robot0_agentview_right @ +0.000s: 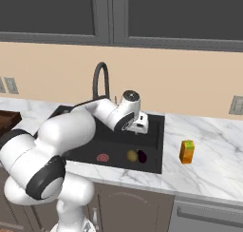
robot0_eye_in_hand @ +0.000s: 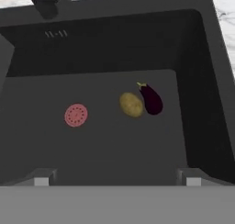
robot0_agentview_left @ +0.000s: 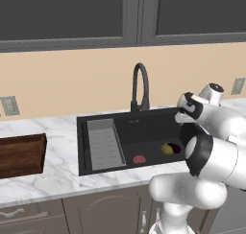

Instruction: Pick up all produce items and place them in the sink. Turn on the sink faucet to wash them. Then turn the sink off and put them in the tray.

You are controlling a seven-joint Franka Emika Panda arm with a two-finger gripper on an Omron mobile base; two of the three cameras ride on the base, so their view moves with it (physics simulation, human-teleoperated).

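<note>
Left to right in the big black recessed sink [robot0_eye_in_hand: 202, 81]: flat red disc [robot0_eye_in_hand: 75, 115], olive-yellow roundish lump [robot0_eye_in_hand: 131, 104], dark purple lump [robot0_eye_in_hand: 151, 99] right beside it, maybe touching. Two-finger gripper [robot0_eye_in_hand: 117, 178] hangs above, jaws spread wide, holding nothing.

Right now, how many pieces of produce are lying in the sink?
2. The olive-yellow potato and the dark purple eggplant lie side by side on the sink floor, right of the red drain disc. None looks hidden.

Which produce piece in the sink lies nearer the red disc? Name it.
The olive-yellow lump: it lies between the red disc and the dark purple piece.
</note>
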